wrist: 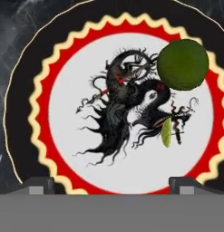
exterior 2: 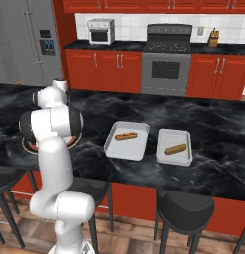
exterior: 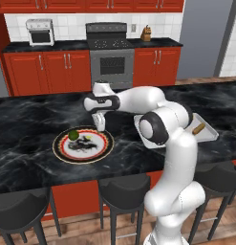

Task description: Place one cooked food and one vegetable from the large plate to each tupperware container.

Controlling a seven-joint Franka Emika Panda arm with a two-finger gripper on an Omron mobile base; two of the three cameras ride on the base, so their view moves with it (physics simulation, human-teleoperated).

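Black bar stools (exterior: 123,187) are seen closest to the base cameras, tucked under the near edge of the dark marble counter (exterior: 28,119). On that counter the large plate (exterior: 104,148) is set, with a round green vegetable (exterior: 72,135) on its rim side and a smaller yellow-green piece (wrist: 166,134) lying on the dark dragon motif near the centre; what kind of vegetable each is cannot be made out. The gripper (exterior: 99,125) is held just above the plate's right edge, its fingertips (wrist: 38,185) standing wide apart at the bottom of the hand view with nothing between them. In the right base view the plate is largely hidden behind the arm. Well to the right, two tupperware containers (exterior 2: 117,149) (exterior 2: 184,159) are placed side by side, each with one brown sausage-like cooked food (exterior 2: 126,135) (exterior 2: 175,149) inside; in the left base view one container is mostly covered by the arm's elbow.
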